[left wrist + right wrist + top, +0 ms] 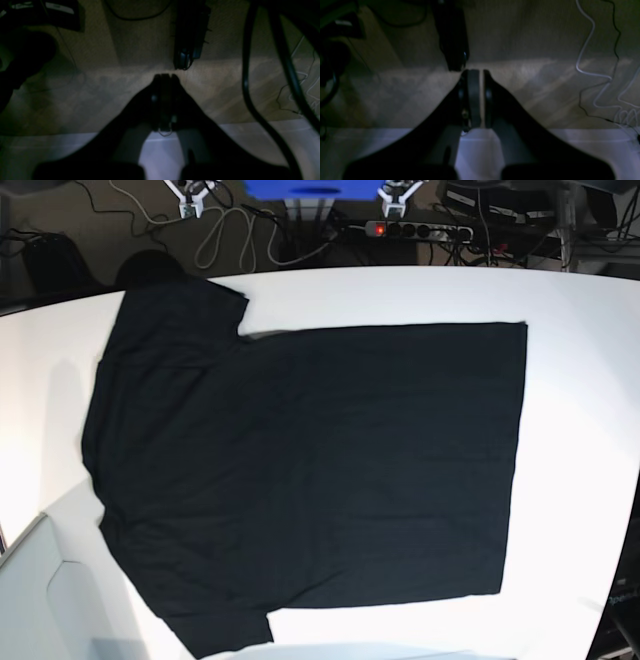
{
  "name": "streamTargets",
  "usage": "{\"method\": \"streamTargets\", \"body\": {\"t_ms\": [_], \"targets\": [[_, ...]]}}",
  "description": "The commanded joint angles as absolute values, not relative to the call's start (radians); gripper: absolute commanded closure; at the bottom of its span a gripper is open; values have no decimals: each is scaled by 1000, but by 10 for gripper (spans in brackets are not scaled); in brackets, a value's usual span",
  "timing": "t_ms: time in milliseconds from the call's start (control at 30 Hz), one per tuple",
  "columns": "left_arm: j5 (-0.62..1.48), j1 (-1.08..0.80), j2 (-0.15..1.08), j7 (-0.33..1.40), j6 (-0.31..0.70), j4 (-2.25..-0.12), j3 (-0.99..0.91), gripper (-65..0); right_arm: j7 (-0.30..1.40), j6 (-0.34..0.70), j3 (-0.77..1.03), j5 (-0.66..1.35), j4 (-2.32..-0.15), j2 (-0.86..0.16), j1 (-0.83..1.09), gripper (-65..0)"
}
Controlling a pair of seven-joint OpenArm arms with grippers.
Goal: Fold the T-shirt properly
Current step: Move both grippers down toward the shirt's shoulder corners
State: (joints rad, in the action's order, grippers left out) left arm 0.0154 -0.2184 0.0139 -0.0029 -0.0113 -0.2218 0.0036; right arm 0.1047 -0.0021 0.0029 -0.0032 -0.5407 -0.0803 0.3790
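The T-shirt (300, 470) lies spread flat and plain side up on the white table (580, 380), filling most of the base view. Taking the shirt as the landmark and going from left to right: its collar end and two short sleeves sit at the left, one sleeve (185, 305) reaching toward the table's far edge and the other (215, 630) toward the near edge. The body runs rightward from there, and the straight hem (515, 460) closes it off at the right, with bare table beyond it. Behind the shirt, past the far edge of the table, cables (215, 235) lie on the floor to the left and a power strip (420, 229) with a red light lies further right. No print shows on the cloth.

The right gripper just shows at the top edge of the base view, and the shirt shows in neither wrist view. The right gripper (480, 75) hangs over the table's edge with carpeted floor beyond it; its fingers (473, 95) stand narrow, a thin slit of light between them, gripping nothing. White and black cables (595, 72) trail over the floor to its right. The left gripper (165, 76), likewise at the table's edge above the floor, has its fingers (165, 100) pressed together and empty, with a thick black cable (246, 82) hanging to its right.
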Motion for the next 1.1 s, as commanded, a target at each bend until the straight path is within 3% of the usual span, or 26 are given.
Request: {"method": "streamTargets", "body": {"t_ms": [0, 167, 467, 767, 1067], "targets": [[13, -229, 12, 1, -8, -222, 4, 0, 122, 12, 2, -1, -576, -79, 398, -1], [13, -229, 12, 1, -8, -223, 4, 0, 182, 12, 4, 1, -690, -93, 440, -1], [13, -252, 12, -1, -8, -245, -2, 0, 188, 12, 2, -1, -708, -107, 444, -1], [13, -458, 28, 36, -8, -596, -5, 0, 177, 38, 4, 2, -750, -128, 487, -1], [68, -765, 116, 87, -8, -1164, -7, 0, 186, 54, 13, 5, -1239, -232, 785, -1]]}}
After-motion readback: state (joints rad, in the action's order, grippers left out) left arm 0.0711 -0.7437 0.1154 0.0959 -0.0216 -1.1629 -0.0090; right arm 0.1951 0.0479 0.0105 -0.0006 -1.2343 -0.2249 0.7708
